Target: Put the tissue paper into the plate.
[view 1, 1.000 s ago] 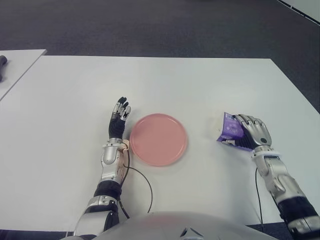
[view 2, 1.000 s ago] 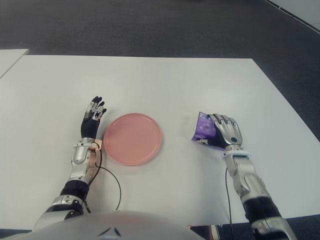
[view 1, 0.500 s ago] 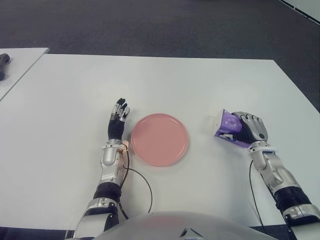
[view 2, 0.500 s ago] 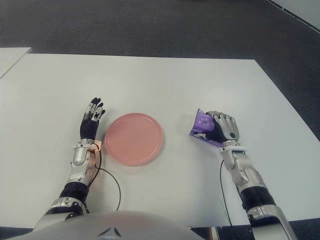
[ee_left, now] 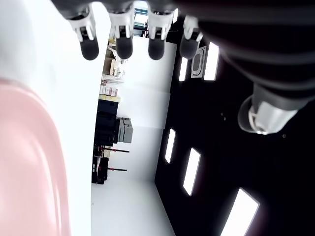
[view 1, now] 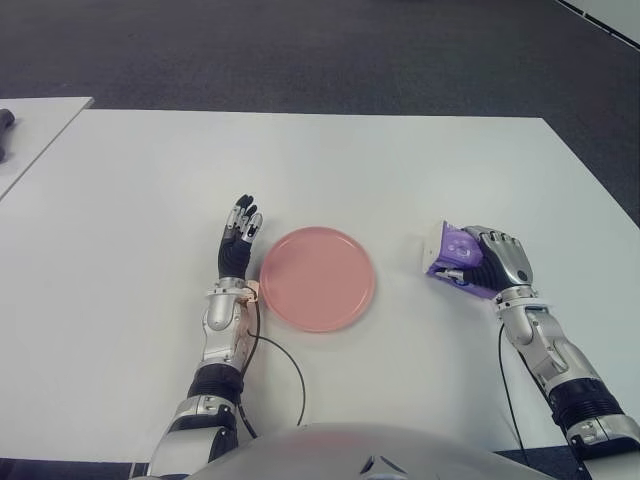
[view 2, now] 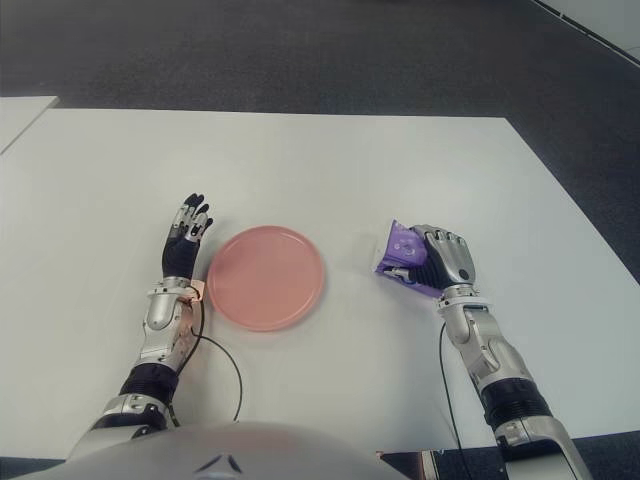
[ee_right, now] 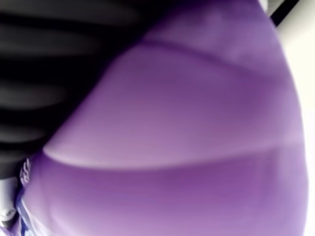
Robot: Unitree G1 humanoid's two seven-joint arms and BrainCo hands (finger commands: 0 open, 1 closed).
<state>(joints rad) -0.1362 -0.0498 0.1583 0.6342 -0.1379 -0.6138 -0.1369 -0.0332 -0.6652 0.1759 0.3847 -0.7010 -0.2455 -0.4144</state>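
Observation:
A purple tissue pack (view 1: 452,253) is held in my right hand (view 1: 490,262), whose fingers are curled over it, to the right of the pink plate (view 1: 317,278). The pack fills the right wrist view as a purple surface (ee_right: 187,147). The round plate lies bare on the white table (view 1: 330,170), a hand's width left of the pack. My left hand (view 1: 237,238) shows just left of the plate with its fingers (ee_left: 123,46) straight and holding nothing.
A second white table (view 1: 30,130) stands at the far left with a dark object (view 1: 5,122) at its edge. Dark carpet (view 1: 300,50) lies beyond the table. A black cable (view 1: 285,375) runs near my left forearm.
My right hand has closed on the tissue pack and shifted slightly left toward the plate. The left hand has stayed in place.

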